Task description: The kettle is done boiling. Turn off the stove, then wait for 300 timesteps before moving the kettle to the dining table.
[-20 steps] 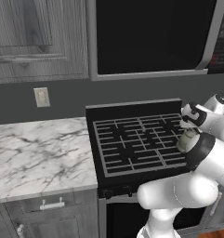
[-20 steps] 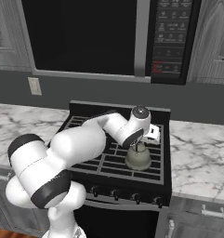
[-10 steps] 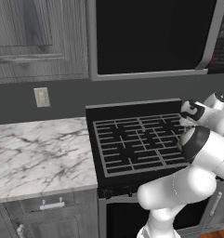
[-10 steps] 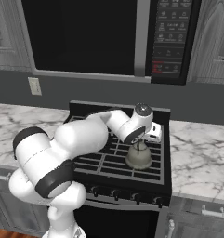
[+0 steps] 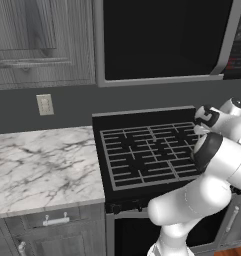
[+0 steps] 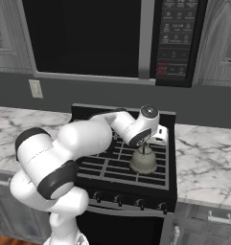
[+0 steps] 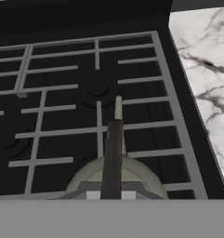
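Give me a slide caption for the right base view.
Gripper shut on kettle handle, front right of stove.

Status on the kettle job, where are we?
In hand: the pincer is shut on the thin dark arched handle of the squat grey-beige metal kettle, which sits on the black gas stove's grey grate. Left: carrying it to the dining table. Whether the burner is off can't be told.

arm [image 5: 212,165] over stove [image 5: 142,155] rt side – marble counter [image 5: 42,165] left
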